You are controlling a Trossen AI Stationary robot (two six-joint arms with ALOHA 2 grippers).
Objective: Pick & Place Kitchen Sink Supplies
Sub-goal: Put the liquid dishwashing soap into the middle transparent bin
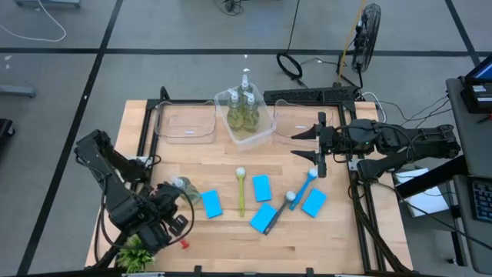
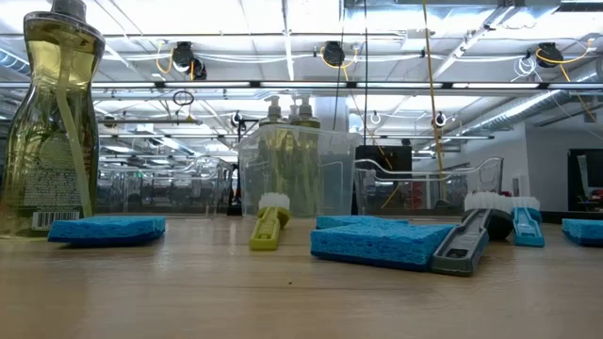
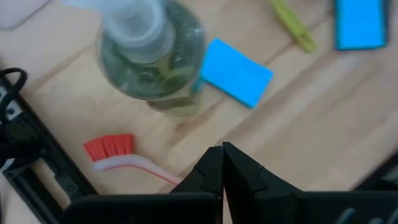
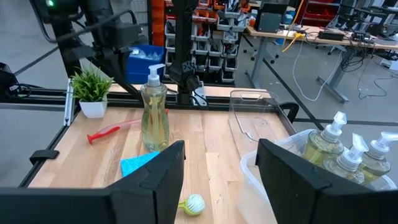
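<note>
Left gripper (image 3: 221, 163): fingers pressed together, empty, above red brush (image 3: 118, 155), beside lone bottle (image 1: 184, 188). Right gripper (image 1: 317, 146): spread, idle beside bottle tub (image 1: 265, 123), likely drop-off.

both my arms are matte black, built from chunky jointed segments with black cables looped along them. the left gripper (image 3: 221, 163) ends in angular, wedge-shaped black fingers; the right gripper (image 4: 221, 171) has broad, flat-faced black fingers with bevelled edges.
</note>
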